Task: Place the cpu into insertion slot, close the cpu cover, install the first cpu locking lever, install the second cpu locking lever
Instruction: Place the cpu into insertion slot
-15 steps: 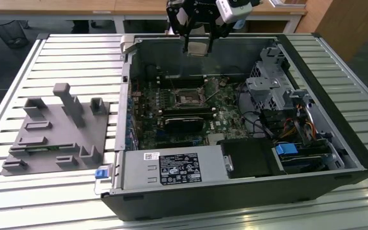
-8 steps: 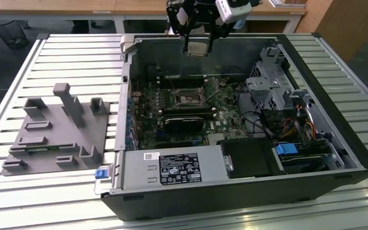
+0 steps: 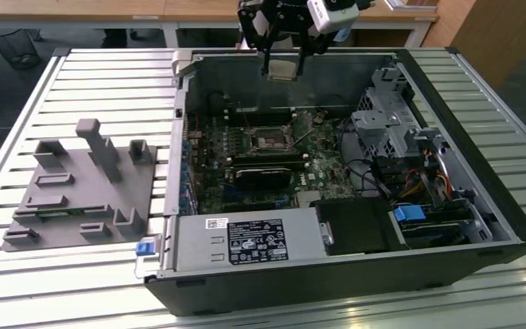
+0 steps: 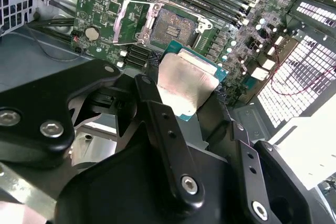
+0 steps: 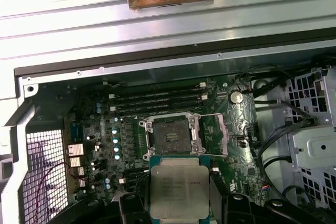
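Note:
My gripper (image 3: 281,67) hangs above the board in the open computer case, shut on the cpu (image 3: 281,69). In both wrist views the cpu (image 5: 178,186) (image 4: 185,83) is a silvery square chip with a teal edge, clamped between two black fingers (image 5: 130,203) (image 4: 155,109). The insertion slot (image 5: 170,135) (image 4: 171,23) (image 3: 270,140) lies below on the green board with its dark centre bare and nothing in it. Beside it the cpu cover (image 5: 214,135) (image 4: 132,22), a thin metal frame, is flipped open. The cpu is well clear of the slot.
The case walls (image 3: 183,137) ring the board. Long memory slots (image 5: 157,100) run beside the slot. A black block (image 3: 263,175) sits just in front of it. A drive cage (image 3: 391,130) with cables stands at the exterior view's right, a power supply (image 3: 244,241) in front. A grey fixture (image 3: 80,192) rests on the slatted table.

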You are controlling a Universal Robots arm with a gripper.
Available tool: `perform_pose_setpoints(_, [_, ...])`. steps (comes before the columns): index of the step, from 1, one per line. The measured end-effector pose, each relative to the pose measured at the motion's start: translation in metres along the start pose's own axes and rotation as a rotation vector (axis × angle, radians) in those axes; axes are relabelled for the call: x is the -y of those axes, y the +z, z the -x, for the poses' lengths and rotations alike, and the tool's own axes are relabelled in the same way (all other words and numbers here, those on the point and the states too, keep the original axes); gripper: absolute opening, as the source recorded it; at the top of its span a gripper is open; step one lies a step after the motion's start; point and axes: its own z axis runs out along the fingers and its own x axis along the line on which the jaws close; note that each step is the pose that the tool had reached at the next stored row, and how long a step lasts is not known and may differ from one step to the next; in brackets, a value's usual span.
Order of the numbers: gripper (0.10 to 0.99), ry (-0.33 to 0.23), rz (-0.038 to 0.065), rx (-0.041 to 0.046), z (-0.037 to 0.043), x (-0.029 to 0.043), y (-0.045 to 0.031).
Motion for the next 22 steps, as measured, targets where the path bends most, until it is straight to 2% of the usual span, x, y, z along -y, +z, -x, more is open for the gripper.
perform_pose_setpoints(22, [0.541,0.06,0.001,0.0055,0.0,0.0,0.0])
